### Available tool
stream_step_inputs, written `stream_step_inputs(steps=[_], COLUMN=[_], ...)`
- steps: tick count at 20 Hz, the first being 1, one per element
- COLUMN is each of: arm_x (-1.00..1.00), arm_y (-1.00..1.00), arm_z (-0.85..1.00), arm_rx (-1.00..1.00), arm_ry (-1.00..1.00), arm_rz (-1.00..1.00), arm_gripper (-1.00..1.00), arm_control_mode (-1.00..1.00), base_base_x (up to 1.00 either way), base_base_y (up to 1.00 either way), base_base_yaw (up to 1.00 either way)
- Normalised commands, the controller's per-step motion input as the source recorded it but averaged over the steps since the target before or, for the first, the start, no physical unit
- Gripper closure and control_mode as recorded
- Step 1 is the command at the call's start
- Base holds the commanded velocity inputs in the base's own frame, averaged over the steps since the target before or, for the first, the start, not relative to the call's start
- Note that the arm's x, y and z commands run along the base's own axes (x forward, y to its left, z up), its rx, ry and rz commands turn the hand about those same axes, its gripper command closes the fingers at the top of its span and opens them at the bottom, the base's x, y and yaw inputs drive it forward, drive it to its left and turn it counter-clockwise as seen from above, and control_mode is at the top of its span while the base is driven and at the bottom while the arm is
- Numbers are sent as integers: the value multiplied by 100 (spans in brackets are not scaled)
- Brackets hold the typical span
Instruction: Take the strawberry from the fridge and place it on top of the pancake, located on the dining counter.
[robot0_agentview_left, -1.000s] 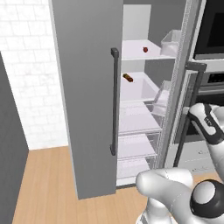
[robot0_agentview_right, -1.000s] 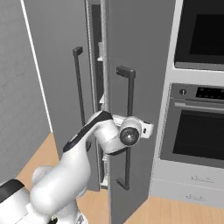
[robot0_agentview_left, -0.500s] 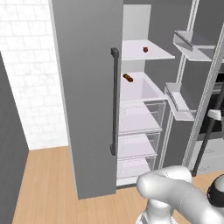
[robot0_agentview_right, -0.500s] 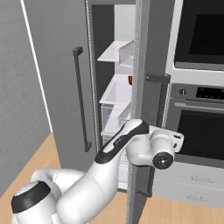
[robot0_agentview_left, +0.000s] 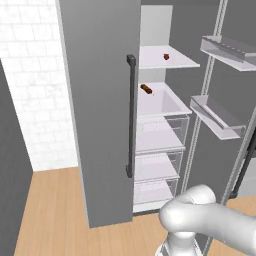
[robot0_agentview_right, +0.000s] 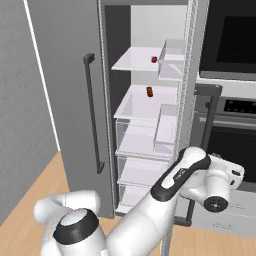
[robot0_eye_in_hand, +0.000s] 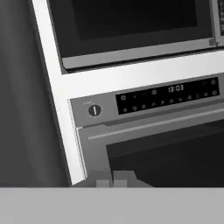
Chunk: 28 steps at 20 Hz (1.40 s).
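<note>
Strawberry (robot0_agentview_right: 154, 59) on upper fridge (robot0_agentview_left: 100, 100) shelf, well above and left of hand (robot0_eye_in_hand: 111, 178); fingers pressed together, empty.

Matte grey finish is seen on the fridge (robot0_agentview_left: 100, 100), smooth white shelves (robot0_agentview_right: 137, 62) and clear plastic drawers (robot0_agentview_left: 160, 135) inside; light wood floor (robot0_agentview_left: 55, 215), glossy dark oven glass (robot0_eye_in_hand: 131, 17).

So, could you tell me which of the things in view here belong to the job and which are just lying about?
Part of the job:
- strawberry, on the upper shelf
- fridge, right door swung open
- gripper, shut, holding nothing, facing the oven

Just lying about:
- sausage-like item, on the shelf below the strawberry
- wall oven, right of the fridge
</note>
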Motion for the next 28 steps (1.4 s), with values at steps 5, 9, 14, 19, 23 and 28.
stream_step_inputs(steps=[5, 9, 14, 19, 23, 28], arm_x=[7, -88, -100, -100, -100, -69], arm_y=[-100, -36, 44, 96, 69, 81], arm_z=[-1, 37, 68, 88, 100, 92], arm_rx=[2, 3, -1, -13, -2, 7], arm_ry=[-6, -22, -11, 29, 42, 52], arm_rz=[-29, -25, -14, 0, 10, 25], arm_gripper=[100, 100, 100, 100, 100, 100], arm_control_mode=[-100, -100, -100, -100, -100, -100], base_base_x=[0, 0, 0, 0, 0, 0], base_base_y=[0, 0, 0, 0, 0, 0], base_base_yaw=[0, 0, 0, 0, 0, 0])
